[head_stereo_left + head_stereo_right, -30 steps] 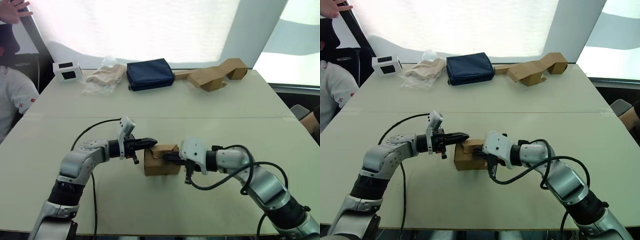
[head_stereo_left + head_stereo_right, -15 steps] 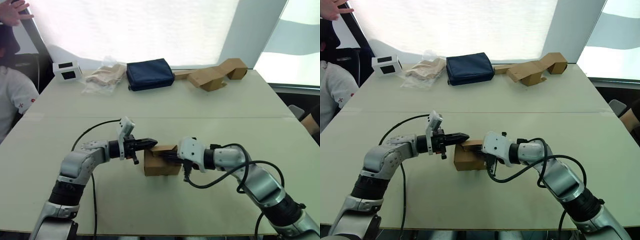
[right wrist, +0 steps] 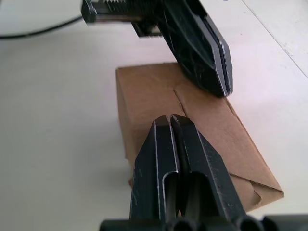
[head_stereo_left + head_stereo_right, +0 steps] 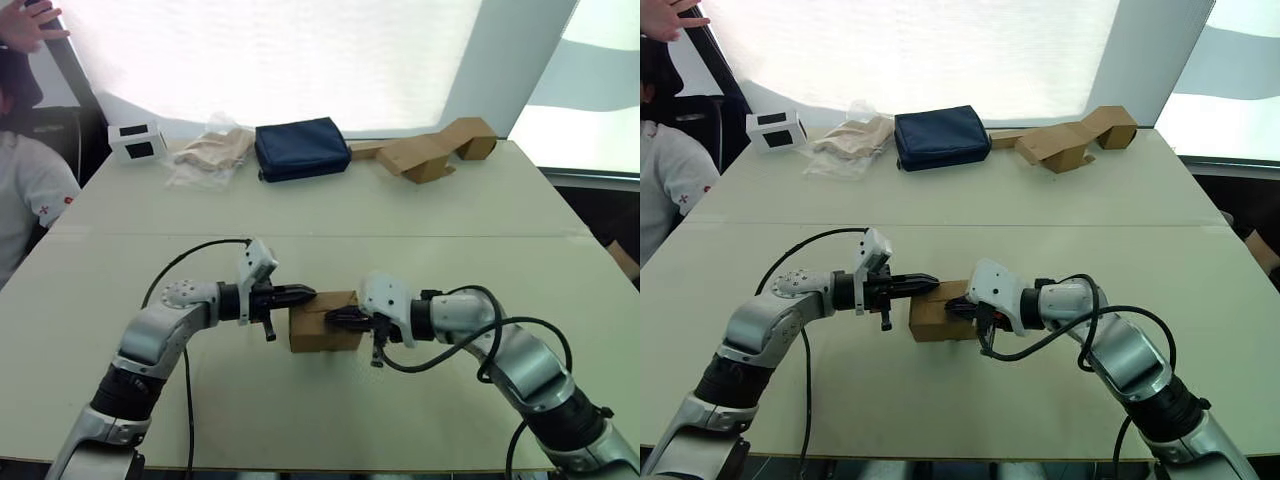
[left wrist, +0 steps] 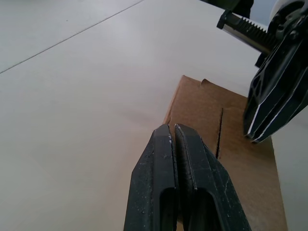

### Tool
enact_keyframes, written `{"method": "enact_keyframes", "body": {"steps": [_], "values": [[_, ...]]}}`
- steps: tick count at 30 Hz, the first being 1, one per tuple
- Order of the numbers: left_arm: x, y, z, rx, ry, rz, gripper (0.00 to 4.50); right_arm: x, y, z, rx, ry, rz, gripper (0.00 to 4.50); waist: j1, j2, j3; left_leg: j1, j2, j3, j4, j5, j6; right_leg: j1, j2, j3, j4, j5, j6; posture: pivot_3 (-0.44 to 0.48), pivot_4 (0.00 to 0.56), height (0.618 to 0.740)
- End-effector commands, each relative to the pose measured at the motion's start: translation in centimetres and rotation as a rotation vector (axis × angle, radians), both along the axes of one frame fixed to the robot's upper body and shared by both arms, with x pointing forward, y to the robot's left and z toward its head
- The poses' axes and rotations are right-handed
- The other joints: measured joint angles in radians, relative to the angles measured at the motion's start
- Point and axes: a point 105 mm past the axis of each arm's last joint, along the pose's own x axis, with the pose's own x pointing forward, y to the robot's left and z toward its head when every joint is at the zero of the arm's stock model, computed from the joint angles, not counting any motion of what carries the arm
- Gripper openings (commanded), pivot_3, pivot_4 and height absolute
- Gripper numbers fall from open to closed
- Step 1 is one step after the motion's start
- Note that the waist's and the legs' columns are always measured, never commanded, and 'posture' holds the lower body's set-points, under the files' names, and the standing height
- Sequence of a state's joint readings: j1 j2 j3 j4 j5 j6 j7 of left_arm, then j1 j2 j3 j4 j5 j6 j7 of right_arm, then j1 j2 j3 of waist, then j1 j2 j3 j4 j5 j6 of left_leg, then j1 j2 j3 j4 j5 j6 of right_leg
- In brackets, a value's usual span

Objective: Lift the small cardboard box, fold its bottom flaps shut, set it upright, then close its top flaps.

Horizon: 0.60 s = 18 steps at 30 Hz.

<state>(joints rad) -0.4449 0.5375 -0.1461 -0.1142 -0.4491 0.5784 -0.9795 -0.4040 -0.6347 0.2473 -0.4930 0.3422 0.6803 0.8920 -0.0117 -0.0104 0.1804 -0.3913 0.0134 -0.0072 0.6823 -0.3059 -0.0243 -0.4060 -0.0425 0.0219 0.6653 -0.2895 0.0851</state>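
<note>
Sitting upright, long axis left-right, the small cardboard box (image 4: 324, 322) meets left gripper (image 4: 309, 294) and right gripper (image 4: 331, 317), both pressed together

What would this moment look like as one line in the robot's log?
small cardboard box: upright on table | top flaps: folded down | left gripper: shut, over top | right gripper: shut, over top

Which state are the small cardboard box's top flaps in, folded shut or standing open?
Folded shut: the top flaps lie flat across the small cardboard box, seams meeting, with the left gripper and right gripper over them.
</note>
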Motion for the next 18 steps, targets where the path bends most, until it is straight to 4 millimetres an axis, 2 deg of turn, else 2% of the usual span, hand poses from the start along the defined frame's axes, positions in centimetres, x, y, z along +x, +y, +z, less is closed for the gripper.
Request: {"method": "enact_keyframes", "body": {"steps": [1, 7, 12, 18], "values": [[-0.1, 0.2, -0.6, 0.033, 0.012, 0.001, 0.12, 0.0, -0.4, 2.2, 0.079, -0.017, -0.02, 0.0, 0.0, 0.0, 0.0, 0.0, 0.0, 0.0, 0.0, 0.0, 0.0, 0.0, 0.0, 0.0, 0.0, 0.0, 0.0, 0.0, 0.15, 0.74], [0.0, 1.4, 2.9, -0.067, -0.015, 0.054, 0.12, 1.8, -1.7, 3.3, 0.129, -0.044, -0.136, 0.0, -0.004, 0.0, 0.0, 0.0, 0.0, 0.0, 0.0, 0.0, 0.0, 0.0, 0.0, 0.0, 0.0, 0.0, 0.0, 0.0, 0.15, 0.74], [-0.7, 1.9, 3.3, -0.048, -0.032, 0.082, 0.12, 2.5, -1.8, 2.9, 0.11, -0.064, -0.171, 0.0, -0.002, 0.0, 0.0, 0.0, 0.001, 0.0, 0.0, 0.0, 0.0, -0.001, 0.001, 0.0, 0.0, 0.0, 0.0, 0.0, 0.15, 0.74], [-1.2, 0.8, 3.1, -0.061, -0.033, 0.077, 0.12, 2.6, -1.0, 2.1, 0.092, -0.068, -0.147, 0.0, -0.001, 0.0, 0.0, 0.0, 0.0, 0.0, 0.0, 0.0, 0.0, -0.001, 0.0, 0.0, 0.0, 0.0, 0.0, 0.0, 0.15, 0.74]]}}
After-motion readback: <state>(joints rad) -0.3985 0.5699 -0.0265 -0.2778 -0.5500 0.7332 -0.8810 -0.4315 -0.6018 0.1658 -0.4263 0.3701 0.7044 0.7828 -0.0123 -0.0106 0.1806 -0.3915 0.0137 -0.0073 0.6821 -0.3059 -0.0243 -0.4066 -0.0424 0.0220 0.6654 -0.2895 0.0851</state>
